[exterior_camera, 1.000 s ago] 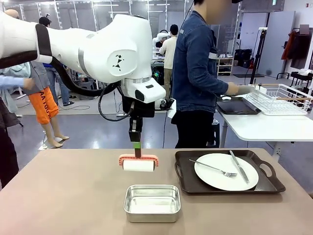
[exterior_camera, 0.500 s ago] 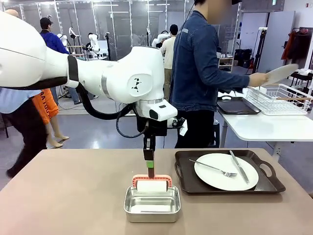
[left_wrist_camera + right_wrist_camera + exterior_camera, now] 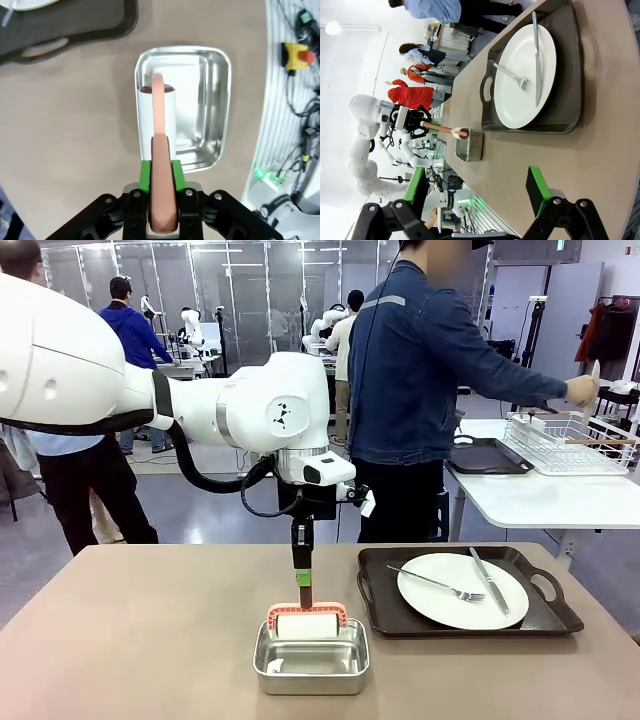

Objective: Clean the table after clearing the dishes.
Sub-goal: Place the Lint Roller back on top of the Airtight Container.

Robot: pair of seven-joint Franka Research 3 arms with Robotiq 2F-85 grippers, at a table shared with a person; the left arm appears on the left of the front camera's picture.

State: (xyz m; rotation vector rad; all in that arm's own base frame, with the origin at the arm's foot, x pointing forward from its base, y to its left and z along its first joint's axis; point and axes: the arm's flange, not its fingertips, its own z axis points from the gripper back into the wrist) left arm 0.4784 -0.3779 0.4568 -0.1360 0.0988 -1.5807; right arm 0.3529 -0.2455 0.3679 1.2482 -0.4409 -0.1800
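Note:
My left gripper (image 3: 303,578) (image 3: 161,167) is shut on the salmon handle of a roller (image 3: 308,625) with a white roll (image 3: 145,115). The roller hangs upright just above the far side of a small steel pan (image 3: 312,660) (image 3: 210,100) on the beige table (image 3: 150,640). To the pan's right lies a dark tray (image 3: 375,615) with a white plate (image 3: 440,605), a fork and a knife. In the right wrist view my right gripper (image 3: 476,195) stands open above the table edge, apart from that tray (image 3: 565,65) and plate (image 3: 515,105).
A person in a denim jacket (image 3: 410,370) stands beyond the table, one hand (image 3: 580,390) reaching over a wire rack (image 3: 570,440) on a white side table. A black tray (image 3: 487,458) lies beside the rack. Other people walk at the back left.
My left arm carried the roller to the right and down, from over bare table to just above the steel pan. The person swung a white plate over to the wire rack.

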